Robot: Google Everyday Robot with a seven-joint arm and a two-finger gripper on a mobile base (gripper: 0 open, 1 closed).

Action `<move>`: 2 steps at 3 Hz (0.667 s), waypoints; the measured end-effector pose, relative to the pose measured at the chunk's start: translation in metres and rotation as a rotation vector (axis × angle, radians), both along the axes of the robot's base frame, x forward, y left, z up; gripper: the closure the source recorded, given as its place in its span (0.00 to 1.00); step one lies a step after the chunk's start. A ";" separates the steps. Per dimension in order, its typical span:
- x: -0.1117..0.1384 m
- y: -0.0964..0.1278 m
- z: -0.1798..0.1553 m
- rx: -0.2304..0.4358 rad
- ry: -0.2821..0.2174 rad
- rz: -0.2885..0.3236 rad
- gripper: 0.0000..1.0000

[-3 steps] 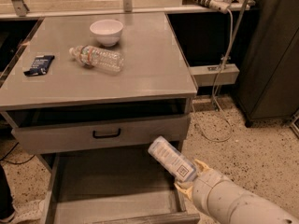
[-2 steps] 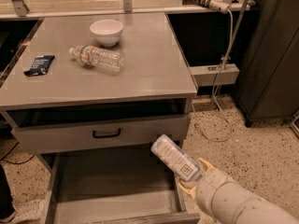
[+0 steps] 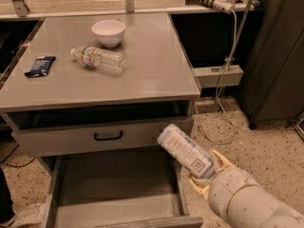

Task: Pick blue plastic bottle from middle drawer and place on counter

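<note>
Looking at the camera view, you have the gripper (image 3: 207, 171) low at the right, fingers pinching the lower end of the small pale blue-grey plastic bottle (image 3: 183, 150). It hangs clear of the wide grey metal middle drawer (image 3: 109, 184), in front of its right side. Its long axis slants up-left from the fingers towards the flat grey counter (image 3: 142, 75), which lies higher and farther left. A whitish label (image 3: 176, 145) wraps it, square code mark (image 3: 197, 164) nearest the fingers.

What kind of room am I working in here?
Probably a lab or workshop: grey metal cabinet, speckled floor, loose cables. The pincer, lower right, grips the blue bottle at the right side of the open drawer.
</note>
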State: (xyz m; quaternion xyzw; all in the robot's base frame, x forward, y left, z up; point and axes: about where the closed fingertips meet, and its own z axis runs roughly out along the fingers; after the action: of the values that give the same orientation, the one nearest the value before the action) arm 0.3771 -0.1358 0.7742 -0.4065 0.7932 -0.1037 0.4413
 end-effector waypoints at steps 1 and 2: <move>-0.005 -0.016 0.001 0.000 0.002 -0.045 1.00; -0.005 -0.016 0.001 0.000 0.002 -0.045 1.00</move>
State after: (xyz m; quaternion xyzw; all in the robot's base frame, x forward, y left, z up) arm 0.3719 -0.1520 0.7752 -0.3888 0.8026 -0.1131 0.4381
